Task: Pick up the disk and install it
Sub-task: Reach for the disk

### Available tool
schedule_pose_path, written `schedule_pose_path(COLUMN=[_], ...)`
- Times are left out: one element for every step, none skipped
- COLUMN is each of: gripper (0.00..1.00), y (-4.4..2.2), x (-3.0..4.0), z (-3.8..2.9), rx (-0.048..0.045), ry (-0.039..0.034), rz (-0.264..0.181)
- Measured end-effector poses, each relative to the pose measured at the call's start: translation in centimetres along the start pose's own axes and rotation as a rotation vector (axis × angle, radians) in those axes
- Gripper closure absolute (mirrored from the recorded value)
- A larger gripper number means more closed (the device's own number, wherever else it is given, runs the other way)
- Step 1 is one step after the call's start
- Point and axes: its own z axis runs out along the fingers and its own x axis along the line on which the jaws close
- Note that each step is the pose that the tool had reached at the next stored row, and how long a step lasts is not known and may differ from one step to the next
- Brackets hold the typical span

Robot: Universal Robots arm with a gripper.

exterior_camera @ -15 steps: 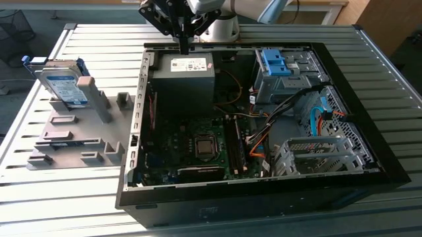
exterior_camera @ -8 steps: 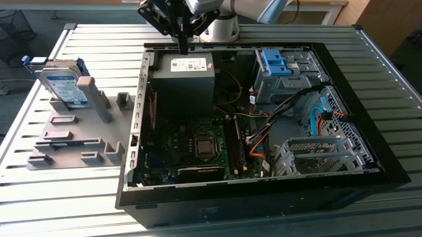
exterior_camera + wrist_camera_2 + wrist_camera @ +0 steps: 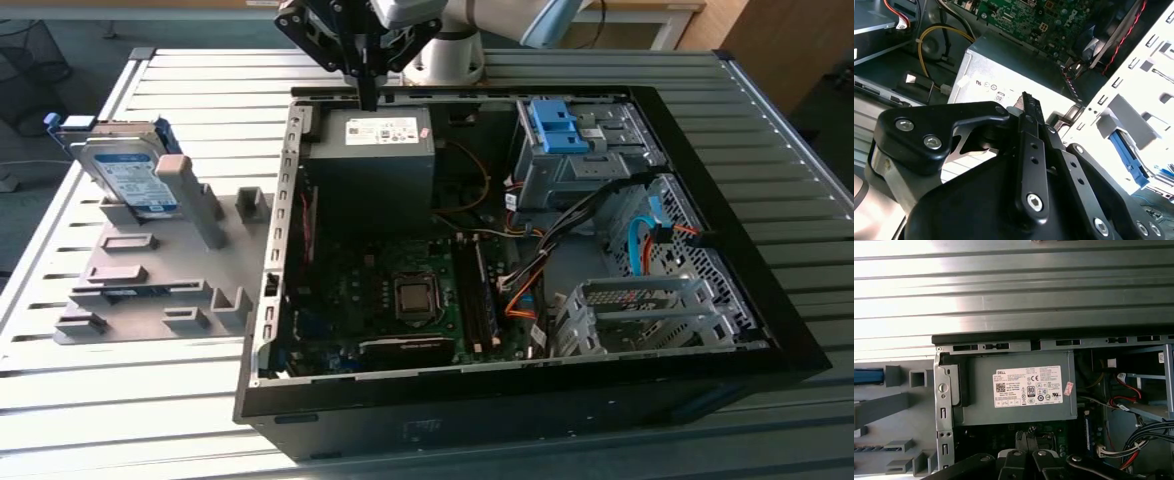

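A slatted metal bench [image 3: 160, 400] carries an open desktop computer case [image 3: 794, 345] and, to the exterior view's left of it, a grey holder plate [image 3: 147, 285] with upright pegs. Inside the case lies the dark grey power supply [image 3: 374, 170] with its white sticker, while the disk [image 3: 127, 175] stands tilted on edge in the holder plate, outside the case, with a blue frame along its sides. The end effector [image 3: 366, 92] hangs just above the power supply's rear edge, well apart from the disk — its fingers together, nothing between them.
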Motion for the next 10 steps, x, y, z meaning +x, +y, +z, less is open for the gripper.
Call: schedule_pose_path(gripper=[0.89, 0.89, 0.89, 0.89, 0.89, 0.89, 0.89, 0.89, 0.89, 0.89], y=[0.0, 0.0, 0.0, -0.02, -0.04, -0.04, -0.04, -0.04, -0.05, -0.05], x=[0.02, 0.04, 0.06, 0.28, 0.54, 0.55, 0.57, 0.58, 0.6, 0.62], z=[0.0, 0.0, 0.0, -0.01, -0.01, -0.01, -0.01, -0.01, -0.01, -0.01], rx=[0.0, 0.0, 0.0, 0.0, 0.0, 0.0, 0.0, 0.0, -0.0001, -0.0001], ry=[0.0, 0.0, 0.0, 0.0, 0.0, 0.0, 0.0, 0.0, 0.0, 0.0], rz=[0.0, 0.0, 0.0, 0.0, 0.0, 0.0, 0.0, 0.0, 0.0, 0.0])
